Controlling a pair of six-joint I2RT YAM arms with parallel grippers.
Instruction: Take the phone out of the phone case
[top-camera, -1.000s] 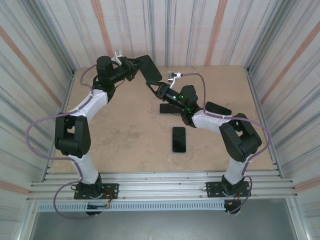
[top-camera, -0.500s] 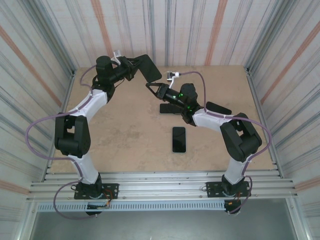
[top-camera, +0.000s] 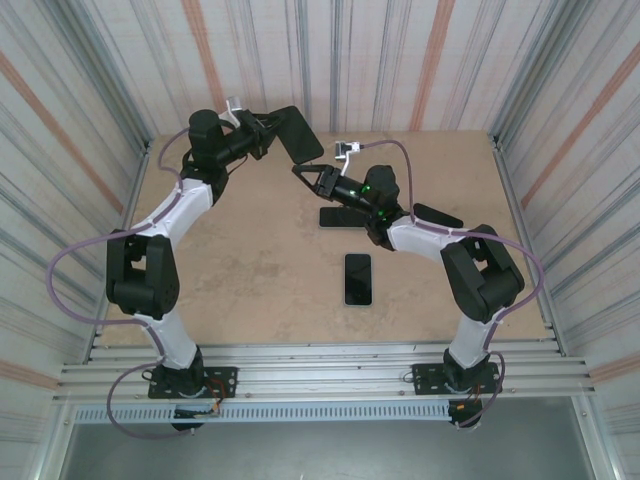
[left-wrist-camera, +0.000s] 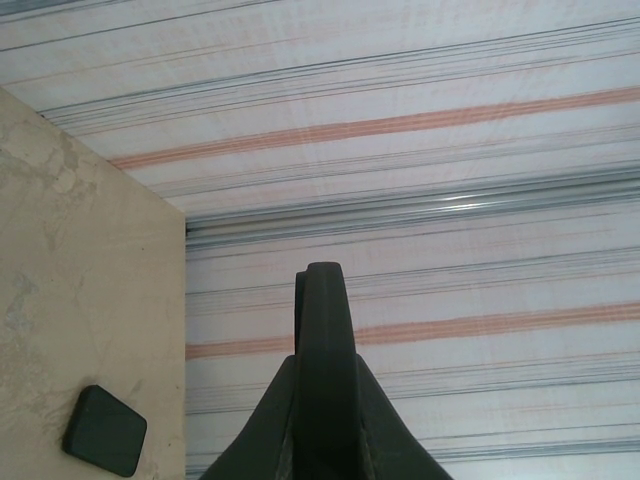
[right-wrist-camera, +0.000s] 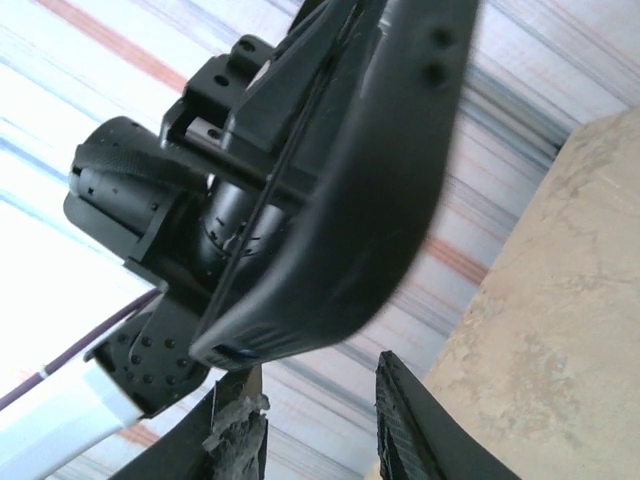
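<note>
The black phone case (top-camera: 296, 134) with the phone in it is held up in the air over the back of the table, my left gripper (top-camera: 264, 136) shut on it. In the left wrist view the case (left-wrist-camera: 325, 330) stands edge-on between the shut fingers of that gripper (left-wrist-camera: 325, 368). My right gripper (top-camera: 300, 172) hovers just below and right of the case, open. In the right wrist view the case's curved back (right-wrist-camera: 380, 170) hangs above the open right gripper (right-wrist-camera: 320, 430), whose fingers (right-wrist-camera: 405, 430) do not touch it.
A black phone (top-camera: 358, 278) lies screen up mid-table. A dark flat case (top-camera: 338, 217) lies under the right arm, another dark item (top-camera: 437, 217) further right. Striped walls close in the table (top-camera: 250, 260).
The right gripper has opened slightly. The left arm has shifted a little left, still holding the case.
</note>
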